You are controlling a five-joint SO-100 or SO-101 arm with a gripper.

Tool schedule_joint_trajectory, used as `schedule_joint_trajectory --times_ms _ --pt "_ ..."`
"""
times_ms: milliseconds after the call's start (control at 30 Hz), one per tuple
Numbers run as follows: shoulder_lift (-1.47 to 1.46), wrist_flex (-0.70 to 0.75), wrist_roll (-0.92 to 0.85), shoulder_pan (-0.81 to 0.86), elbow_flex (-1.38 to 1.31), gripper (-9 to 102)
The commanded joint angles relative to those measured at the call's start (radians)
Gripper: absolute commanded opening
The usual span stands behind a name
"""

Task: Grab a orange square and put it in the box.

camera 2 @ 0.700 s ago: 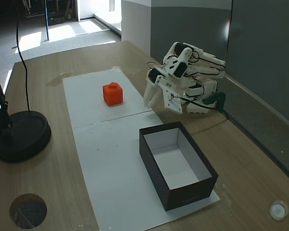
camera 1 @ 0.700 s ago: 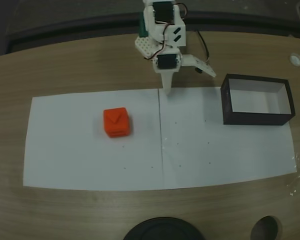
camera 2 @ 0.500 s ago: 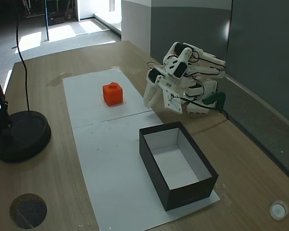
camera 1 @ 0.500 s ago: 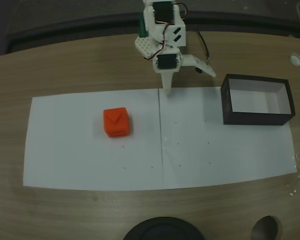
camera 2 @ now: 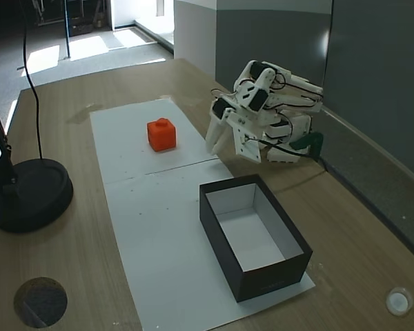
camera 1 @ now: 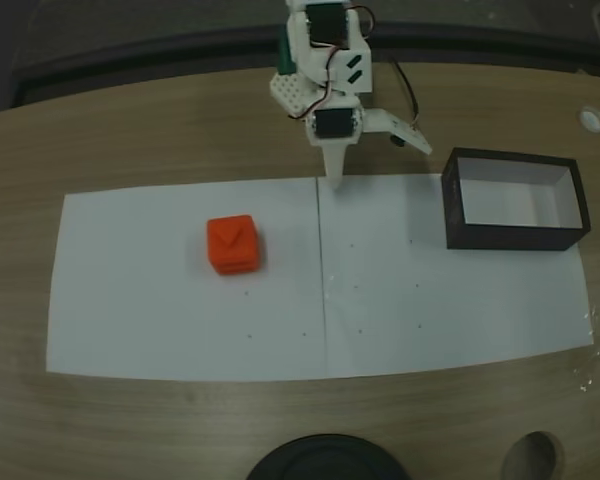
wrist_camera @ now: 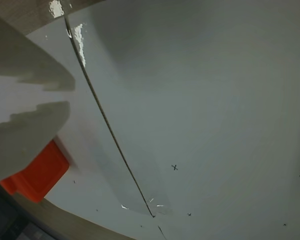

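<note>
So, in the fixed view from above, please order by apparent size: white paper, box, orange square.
1. white paper, clearly largest
2. box
3. orange square, smallest

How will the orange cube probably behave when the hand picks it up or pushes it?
The orange cube looks like rigid plastic, so it probably keeps its shape when squeezed. Its flat faces suggest it slides on the white paper rather than rolls. It looks small, so it is likely light.
</note>
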Motion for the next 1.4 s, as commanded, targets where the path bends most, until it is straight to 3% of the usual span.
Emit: schedule_joint_trajectory --times_ms 0,233,533,633,800,1033,1367 --pt "0.025 -0.014 0.002 0.002 -0.054 1" --pt "0.023 -0.057 0.0 0.011 -0.041 13" --pt "0.025 -0.071 0.0 0.012 -0.046 13" --pt "0.025 -0.072 0.0 0.02 -0.12 16" --pt "0.023 -0.074 -0.028 0.087 -0.284 33" --pt "0.002 -0.109 -0.114 0.207 -0.4 34" --pt "-0.623 -0.15 -0.115 0.307 -0.661 34"
